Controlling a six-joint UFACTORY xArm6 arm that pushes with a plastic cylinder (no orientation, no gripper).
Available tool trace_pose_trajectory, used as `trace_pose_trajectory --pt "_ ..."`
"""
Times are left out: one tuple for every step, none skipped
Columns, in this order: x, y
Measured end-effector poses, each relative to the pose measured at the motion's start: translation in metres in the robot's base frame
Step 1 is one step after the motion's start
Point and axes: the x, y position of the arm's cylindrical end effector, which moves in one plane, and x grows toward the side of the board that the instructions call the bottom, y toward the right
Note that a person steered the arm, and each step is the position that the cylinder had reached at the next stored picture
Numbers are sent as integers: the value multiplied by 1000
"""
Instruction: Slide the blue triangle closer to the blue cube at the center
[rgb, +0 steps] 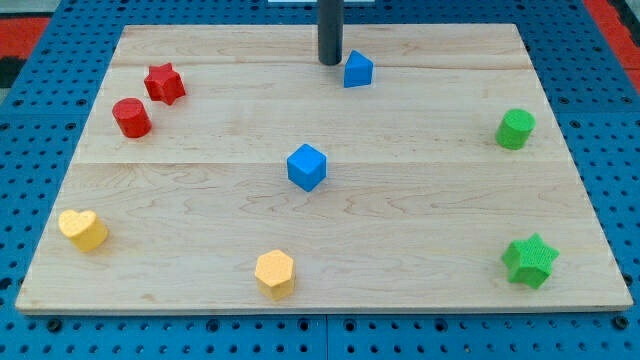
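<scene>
Wooden board (200, 200): my tip (330, 62) just left of blue triangle (357, 70)

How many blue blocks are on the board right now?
2: the blue triangle at the view's top beside my tip, and the blue cube at the center. None looks hidden.

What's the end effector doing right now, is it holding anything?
No gripper here: a plain rod, holding nothing.
My tip sits at the view's top, just left of the blue triangle; contact cannot be told. The blue cube lies apart, toward the view's bottom.
</scene>
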Motion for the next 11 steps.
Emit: trace_pose_trajectory --pt "-15 55" --pt "11 60" --pt "23 43" --pt "33 6" --pt "43 -23" --pt "69 -26" --pt "96 -26" --pt "120 -26" --pt "140 -25" --pt "154 -24" --pt "136 -62"
